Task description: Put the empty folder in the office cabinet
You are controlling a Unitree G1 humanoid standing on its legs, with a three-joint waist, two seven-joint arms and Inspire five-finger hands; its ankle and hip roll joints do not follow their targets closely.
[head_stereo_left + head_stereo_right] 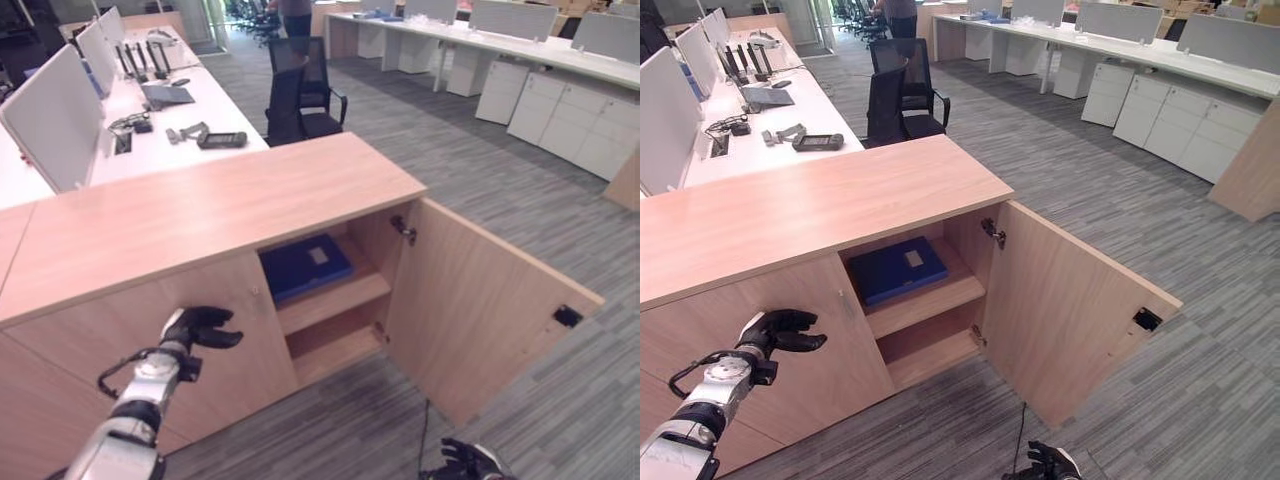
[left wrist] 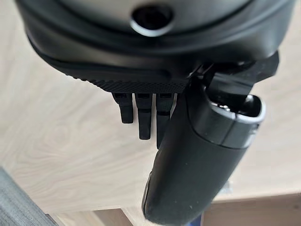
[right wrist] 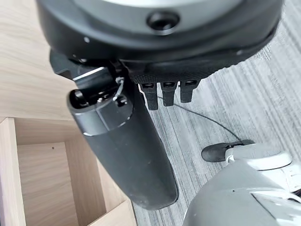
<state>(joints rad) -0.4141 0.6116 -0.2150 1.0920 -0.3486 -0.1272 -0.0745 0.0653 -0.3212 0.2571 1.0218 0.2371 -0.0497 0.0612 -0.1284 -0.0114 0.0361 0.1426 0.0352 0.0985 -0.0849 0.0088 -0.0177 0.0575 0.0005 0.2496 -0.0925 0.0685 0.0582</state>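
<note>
hanging low at the near edge, the right hand (image 1: 470,462) holds nothing, fingers loosely spread. the left hand (image 1: 197,327) is raised before the closed left door, fingers loosely spread and empty. the flat blue folder (image 1: 305,265) lies on the upper shelf of the light wooden office cabinet (image 1: 200,210), beyond and to the right of the left hand, which looks nearer it; the wooden right door (image 1: 480,300) stands open.

You see the wooden cabinet (image 1: 200,215) with its right door (image 1: 470,310) swung open, just beyond the left hand (image 1: 198,328), which hangs before the shut left door (image 1: 130,350). The blue folder (image 1: 303,265) lies flat on the upper shelf (image 1: 335,298), up and right of that hand. The lower shelf (image 1: 335,350) sits beneath it.
</note>
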